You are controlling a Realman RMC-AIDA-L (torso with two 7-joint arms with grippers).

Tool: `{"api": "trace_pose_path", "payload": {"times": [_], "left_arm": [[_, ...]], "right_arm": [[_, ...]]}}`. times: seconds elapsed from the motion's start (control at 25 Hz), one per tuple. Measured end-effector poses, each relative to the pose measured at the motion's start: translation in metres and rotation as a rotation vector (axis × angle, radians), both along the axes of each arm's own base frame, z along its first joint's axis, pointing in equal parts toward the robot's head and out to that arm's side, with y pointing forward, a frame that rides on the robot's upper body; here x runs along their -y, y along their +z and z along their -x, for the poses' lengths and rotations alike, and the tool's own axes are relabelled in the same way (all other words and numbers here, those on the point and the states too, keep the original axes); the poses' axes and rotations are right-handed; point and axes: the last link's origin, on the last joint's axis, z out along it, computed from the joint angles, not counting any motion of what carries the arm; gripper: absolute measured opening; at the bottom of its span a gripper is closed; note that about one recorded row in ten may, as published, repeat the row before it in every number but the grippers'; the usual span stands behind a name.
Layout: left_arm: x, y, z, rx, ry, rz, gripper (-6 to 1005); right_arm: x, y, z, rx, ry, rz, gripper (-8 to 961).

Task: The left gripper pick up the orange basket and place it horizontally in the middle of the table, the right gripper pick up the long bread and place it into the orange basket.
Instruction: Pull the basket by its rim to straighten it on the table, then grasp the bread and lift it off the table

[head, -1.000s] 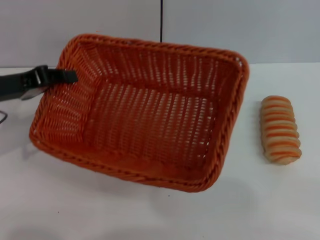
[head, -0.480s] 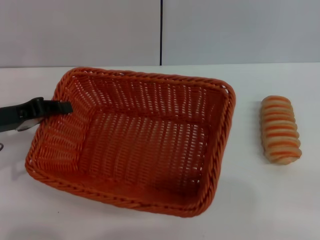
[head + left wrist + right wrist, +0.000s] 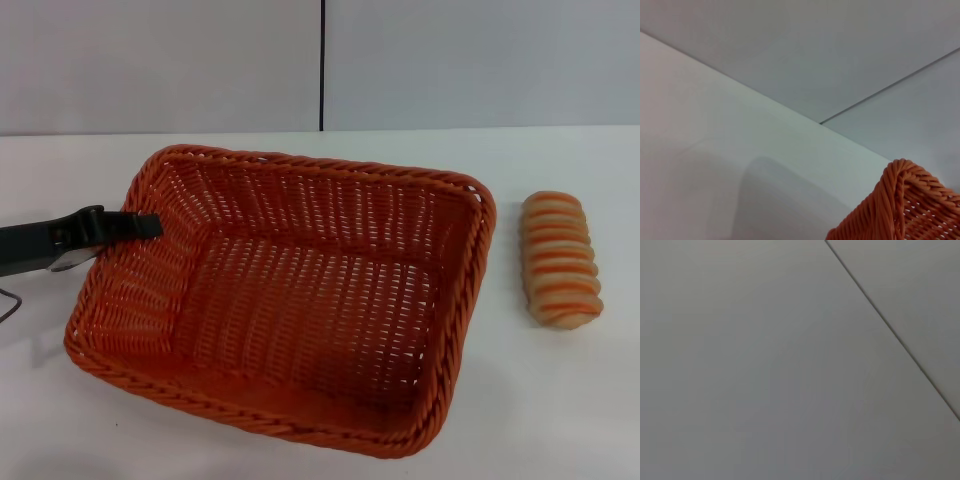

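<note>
The orange basket (image 3: pixel 330 167) sits open side up in the middle of the white table (image 3: pixel 560 420), its long side running left to right. My left gripper (image 3: pixel 135 226) reaches in from the left and is shut on the basket's left rim. A corner of the basket (image 3: pixel 900 205) shows in the left wrist view. The long bread (image 3: pixel 562 259), tan with orange stripes, lies on the table to the right of the basket, apart from it. My right gripper is out of view; its wrist view shows only a grey wall.
A grey wall with a dark vertical seam (image 3: pixel 322 65) stands behind the table. Bare white tabletop lies in front of the basket and around the bread.
The basket, held by my left gripper, has come down from a raised tilt to lie lower on the table. It then shifted a little to the right. The bread has not moved.
</note>
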Motion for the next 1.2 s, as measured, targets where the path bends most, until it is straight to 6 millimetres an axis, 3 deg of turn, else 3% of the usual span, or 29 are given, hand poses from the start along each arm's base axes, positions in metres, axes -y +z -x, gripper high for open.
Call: {"api": "trace_pose_path", "payload": {"times": [0.4,0.6,0.72,1.04,1.2], "left_arm": [[-0.006,-0.006,0.000,0.000,-0.003,0.086,229],[-0.009,-0.004,0.000,-0.018,-0.006,0.085,363],[-0.013,0.005,0.002,-0.022,-0.003,0.058,443],[-0.024,0.040,0.008,-0.047,-0.032,-0.059,460],[-0.032,0.057,0.005,-0.039,-0.108,-0.182,461]], "right_arm": [[-0.008,0.004,0.000,0.010,-0.008,0.009,758],[-0.010,0.004,0.000,0.012,-0.019,0.018,758],[-0.011,0.005,0.000,0.019,-0.019,0.026,757],[-0.008,0.008,-0.002,-0.003,0.000,0.042,757],[-0.007,0.020,0.005,-0.028,0.078,0.121,758]]}}
